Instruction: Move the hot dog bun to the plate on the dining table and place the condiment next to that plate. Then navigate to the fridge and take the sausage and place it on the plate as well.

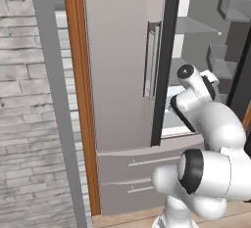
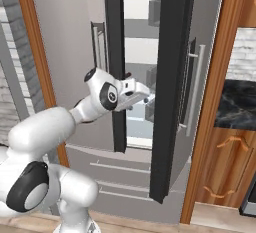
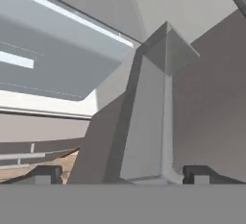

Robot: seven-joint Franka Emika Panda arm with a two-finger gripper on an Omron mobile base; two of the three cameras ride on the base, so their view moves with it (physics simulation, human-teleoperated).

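Gripper reaches through the open fridge door gap, jaws spread wide, empty. Sausage not discernible; presumably on the shelves ahead, toward two o'clock of the hand.

Right fridge door ajar; pale shelves inside, contents too unclear to tell.

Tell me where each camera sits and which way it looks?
Left base view: behind the arm's left, facing the fridge; arm at lower right.
Right base view: behind its right, facing the open fridge; arm at lower left, tool reaching inside.
Hand view: on the hand, looking along the open tool at grey fridge panels.
Both base views share the fridge.
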